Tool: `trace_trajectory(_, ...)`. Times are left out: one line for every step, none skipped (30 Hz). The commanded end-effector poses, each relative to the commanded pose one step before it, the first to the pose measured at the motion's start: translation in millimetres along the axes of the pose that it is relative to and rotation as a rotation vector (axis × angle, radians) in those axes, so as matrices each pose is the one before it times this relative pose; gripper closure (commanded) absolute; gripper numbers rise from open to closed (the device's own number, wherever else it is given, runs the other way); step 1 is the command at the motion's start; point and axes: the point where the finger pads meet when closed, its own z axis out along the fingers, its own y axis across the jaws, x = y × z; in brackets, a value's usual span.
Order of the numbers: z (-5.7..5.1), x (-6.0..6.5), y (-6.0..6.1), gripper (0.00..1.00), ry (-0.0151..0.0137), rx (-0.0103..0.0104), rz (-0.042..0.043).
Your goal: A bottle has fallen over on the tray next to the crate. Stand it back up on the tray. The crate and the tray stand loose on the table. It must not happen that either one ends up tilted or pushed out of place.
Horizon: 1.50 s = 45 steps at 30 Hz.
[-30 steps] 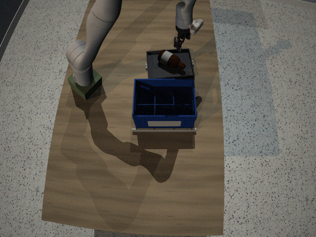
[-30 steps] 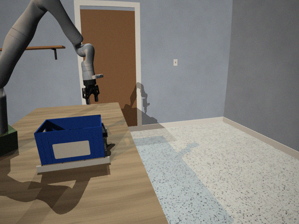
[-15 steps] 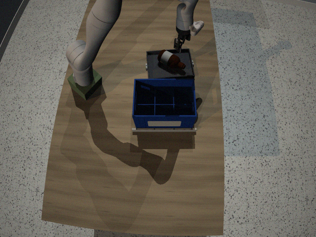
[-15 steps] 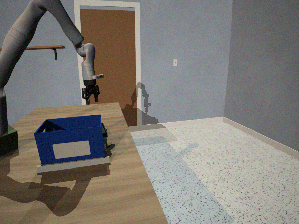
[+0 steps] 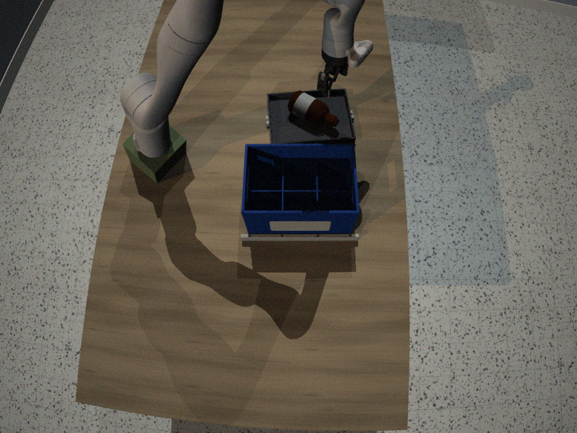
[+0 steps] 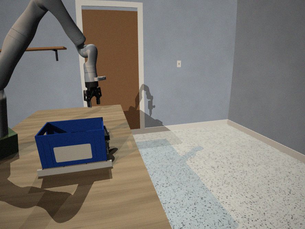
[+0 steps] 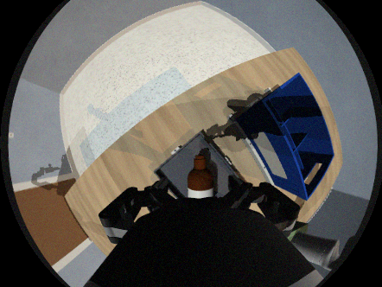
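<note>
From the top view, you see a brown bottle (image 5: 313, 108) lying on its side in the dark tray (image 5: 284, 132), upper centre of the frame — just above the blue crate (image 5: 300, 227). Your pincer (image 5: 327, 81) hangs wide and empty at the tray's upper edge, over the wooden tabletop (image 5: 140, 302).

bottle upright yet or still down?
Still down. The bottle lies on its side on the tray, cap toward the tray's right rim in the top view; the open gripper holds nothing.

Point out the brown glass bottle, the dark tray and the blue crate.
Brown glass bottle (image 5: 318, 110), top view, its body.
Dark tray (image 5: 298, 132), top view, bare floor.
Blue crate (image 5: 256, 227), top view, front wall.
</note>
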Motion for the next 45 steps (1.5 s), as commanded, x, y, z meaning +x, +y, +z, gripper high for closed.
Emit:
trace_trajectory(-1.41,-1.13,4.18,0.00,-0.00965,-0.00400,0.00177)
trace_trajectory(-0.04,0.05,-0.09,0.00,0.00008,0.00017,0.00006)
trace_trajectory(0.00,0.00,0.00,0.00,0.00000,0.00000,0.00000)
trace_trajectory(0.00,0.00,0.00,0.00,0.00000,0.00000,0.00000)
trace_trajectory(-0.01,0.01,-0.01,0.00,0.00001,0.00002,0.00001)
trace_trajectory(0.07,0.39,1.64,0.00,-0.00446,-0.00040,0.00164)
trace_trajectory(-0.02,0.03,-0.05,0.00,0.00005,0.00010,0.00004)
trace_trajectory(-0.06,0.08,-0.12,0.00,0.00011,0.00024,0.00008)
trace_trajectory(-0.03,0.05,-0.07,0.00,0.00007,0.00014,0.00005)
trace_trajectory(0.05,0.34,1.36,0.00,-0.00374,-0.00028,0.00139)
trace_trajectory(-0.02,0.03,-0.05,0.00,0.00004,0.00009,0.00003)
trace_trajectory(-0.05,0.07,-0.11,0.00,0.00010,0.00021,0.00007)
trace_trajectory(-0.03,0.04,-0.06,0.00,0.00006,0.00012,0.00004)
trace_trajectory(0.03,0.27,1.12,0.00,-0.00307,-0.00021,0.00114)
trace_trajectory(-0.02,0.02,-0.04,0.00,0.00003,0.00007,0.00002)
trace_trajectory(-0.04,0.05,-0.09,0.00,0.00008,0.00017,0.00006)
trace_trajectory(-0.02,0.03,-0.05,0.00,0.00005,0.00010,0.00003)
trace_trajectory(0.02,0.22,0.89,0.00,-0.00245,-0.00015,0.00091)
trace_trajectory(-0.01,0.02,-0.03,0.00,0.00003,0.00006,0.00002)
trace_trajectory(0.00,0.00,0.00,0.00,0.00000,0.00000,0.00000)
trace_trajectory(0.00,0.00,0.00,0.00,0.00000,0.00000,0.00000)
trace_trajectory(-0.07,0.10,-0.15,0.00,0.00014,0.00030,0.00010)
trace_trajectory(0.02,0.17,0.68,0.00,-0.00189,-0.00010,0.00070)
trace_trajectory(0.01,0.13,0.50,0.00,-0.00138,-0.00006,0.00052)
trace_trajectory(-0.02,0.03,-0.05,0.00,0.00005,0.00010,0.00003)
trace_trajectory(-0.03,0.04,-0.07,0.00,0.00006,0.00013,0.00004)
trace_trajectory(-0.01,0.10,0.32,0.00,-0.00093,0.00001,0.00037)
trace_trajectory(0.00,0.06,0.20,0.00,-0.00058,0.00000,0.00023)
trace_trajectory(-0.01,0.05,0.08,0.00,-0.00029,0.00004,0.00013)
trace_trajectory(-0.02,0.03,0.01,0.00,-0.00009,0.00006,0.00007)
trace_trajectory(-0.01,0.02,-0.02,0.00,0.00001,0.00005,0.00002)
trace_trajectory(0.00,0.01,-0.01,0.00,0.00001,0.00002,0.00001)
trace_trajectory(0.00,0.00,0.00,1.00,0.00000,0.00000,0.00000)
trace_trajectory(0.00,0.00,0.00,1.00,0.00000,0.00000,0.00000)
trace_trajectory(0.00,0.00,0.00,1.00,0.00000,0.00000,0.00000)
trace_trajectory(0.00,0.00,0.00,1.00,0.00000,0.00000,0.00000)
trace_trajectory(0.00,0.00,0.00,1.00,0.00000,0.00000,0.00000)
trace_trajectory(0.00,0.00,0.00,1.00,0.00000,0.00000,0.00000)
trace_trajectory(0.00,0.00,0.00,1.00,0.00000,0.00000,0.00000)
trace_trajectory(0.00,0.00,0.00,1.00,0.00000,0.00000,0.00000)
trace_trajectory(0.00,0.00,0.00,1.00,0.00000,0.00000,0.00000)
trace_trajectory(0.00,0.00,0.00,1.00,0.00000,0.00000,0.00000)
trace_trajectory(0.00,0.00,0.00,1.00,0.00000,0.00000,0.00000)
trace_trajectory(0.00,0.00,0.00,1.00,0.00000,0.00000,0.00000)
trace_trajectory(0.00,0.00,0.00,1.00,0.00000,0.00000,0.00000)
